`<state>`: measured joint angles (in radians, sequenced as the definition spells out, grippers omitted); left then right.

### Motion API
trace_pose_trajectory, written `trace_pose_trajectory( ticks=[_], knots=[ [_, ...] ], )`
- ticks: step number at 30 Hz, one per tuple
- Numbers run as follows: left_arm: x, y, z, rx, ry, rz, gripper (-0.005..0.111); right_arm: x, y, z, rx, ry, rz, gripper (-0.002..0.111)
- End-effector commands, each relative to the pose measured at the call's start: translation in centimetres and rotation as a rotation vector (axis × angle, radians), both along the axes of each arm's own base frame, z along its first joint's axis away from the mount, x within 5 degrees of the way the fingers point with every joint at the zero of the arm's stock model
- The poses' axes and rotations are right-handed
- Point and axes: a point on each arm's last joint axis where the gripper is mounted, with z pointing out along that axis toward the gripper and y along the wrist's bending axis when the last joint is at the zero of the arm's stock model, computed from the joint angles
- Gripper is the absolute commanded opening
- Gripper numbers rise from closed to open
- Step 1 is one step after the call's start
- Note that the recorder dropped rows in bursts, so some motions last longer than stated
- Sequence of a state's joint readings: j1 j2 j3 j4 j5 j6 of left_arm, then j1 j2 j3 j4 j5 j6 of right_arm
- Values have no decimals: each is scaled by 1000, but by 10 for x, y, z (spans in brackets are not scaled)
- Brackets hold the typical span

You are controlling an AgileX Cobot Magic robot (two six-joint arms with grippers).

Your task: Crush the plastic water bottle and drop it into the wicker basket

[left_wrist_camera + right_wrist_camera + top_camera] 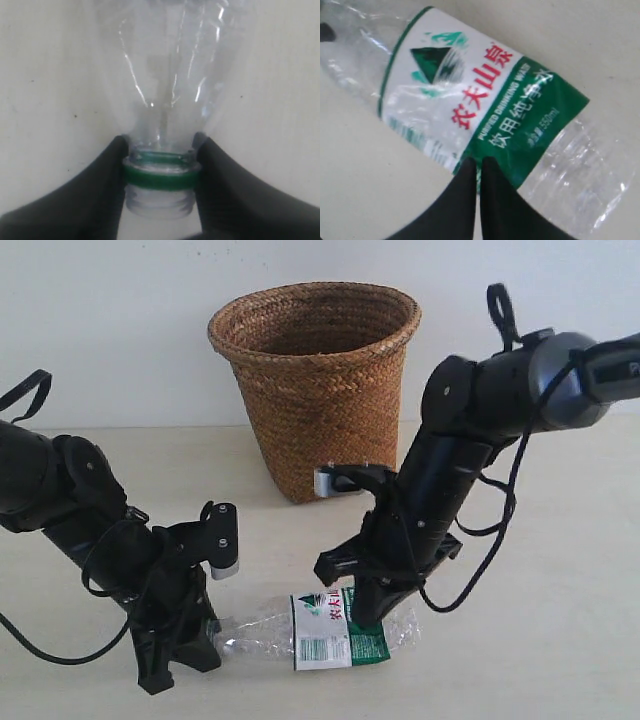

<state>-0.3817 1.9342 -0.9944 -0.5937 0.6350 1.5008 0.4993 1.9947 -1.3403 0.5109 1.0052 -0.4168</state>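
Observation:
The plastic water bottle (330,632) lies on its side on the table, clear and dented, with its green-and-white label facing up. My left gripper (212,632) is shut on the bottle's neck. In the left wrist view both black fingers (107,170) clamp the neck at the green ring (160,178), with the gripper (161,141) centred on the bottle (170,75). My right gripper (362,612) is shut, its fingertips together above the label on the bottle (470,85); the gripper (479,163) holds nothing. The wicker basket (318,390) stands upright behind both arms.
The pale table (560,600) extends to the right and the front. A white wall stands close behind the basket. Both black arms and their cables lean in over the bottle from the left and the right.

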Motion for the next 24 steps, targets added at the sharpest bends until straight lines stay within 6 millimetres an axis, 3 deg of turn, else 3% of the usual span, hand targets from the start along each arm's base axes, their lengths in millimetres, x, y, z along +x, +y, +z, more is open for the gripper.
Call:
trace_pose_trajectory(
  ticks=[1,3,6,11,16,24],
  knots=[
    [1,-1,2,-11,-8,25,5,-6,0,44,109,-98,-7,0],
    [1,-1,2,-13,-7,27,5,-7,4,61,197,-141,-38,0],
    [1,-1,2,-14,-6,29,5,-5,16,60,279,-143,-59,0],
    [2,-1,2,-15,-12,33,5,-3,35,28,268,-135,-50,0],
    [2,-1,2,-15,-12,33,5,1,37,0,228,-72,-61,0],
    [2,-1,2,-17,-16,38,5,3,39,-27,197,-23,-75,0]
  ],
)
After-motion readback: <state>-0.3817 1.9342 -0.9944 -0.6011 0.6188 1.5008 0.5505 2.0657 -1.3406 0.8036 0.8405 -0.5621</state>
